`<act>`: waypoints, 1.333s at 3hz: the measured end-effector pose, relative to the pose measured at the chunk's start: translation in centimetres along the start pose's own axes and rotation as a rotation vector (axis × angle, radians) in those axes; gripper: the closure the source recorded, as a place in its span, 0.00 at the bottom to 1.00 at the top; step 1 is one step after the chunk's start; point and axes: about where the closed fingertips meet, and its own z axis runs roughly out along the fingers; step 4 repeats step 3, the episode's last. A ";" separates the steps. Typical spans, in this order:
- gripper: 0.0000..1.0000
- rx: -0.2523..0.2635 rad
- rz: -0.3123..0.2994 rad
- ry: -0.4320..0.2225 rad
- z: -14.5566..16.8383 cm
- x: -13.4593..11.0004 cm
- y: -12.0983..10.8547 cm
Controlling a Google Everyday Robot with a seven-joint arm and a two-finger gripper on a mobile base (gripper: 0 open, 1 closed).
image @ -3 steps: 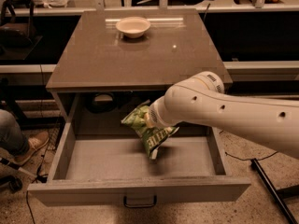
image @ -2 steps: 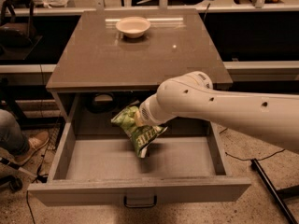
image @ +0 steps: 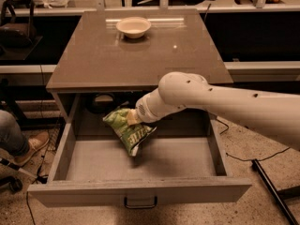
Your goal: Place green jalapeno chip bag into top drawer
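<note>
With the gripper (image: 132, 118) releasing the green jalapeno chip bag (image: 129, 134) over the far-left floor of the open top drawer (image: 140, 194), finish letting go.

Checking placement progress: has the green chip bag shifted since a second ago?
Yes. The green jalapeno chip bag, at the gripper inside the top drawer, moved left, toward the drawer's left wall.

Gripper (image: 130, 119) releases green jalapeno chip bag (image: 129, 134) inside open top drawer (image: 187, 191).
</note>
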 end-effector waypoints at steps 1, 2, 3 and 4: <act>0.13 -0.033 0.026 -0.007 0.2 -0.1 -0.8; 0.00 0.018 0.097 -0.037 -2.1 1.1 -4.5; 0.00 0.103 0.154 -0.075 -5.5 2.1 -7.8; 0.00 0.103 0.154 -0.075 -5.5 2.1 -7.8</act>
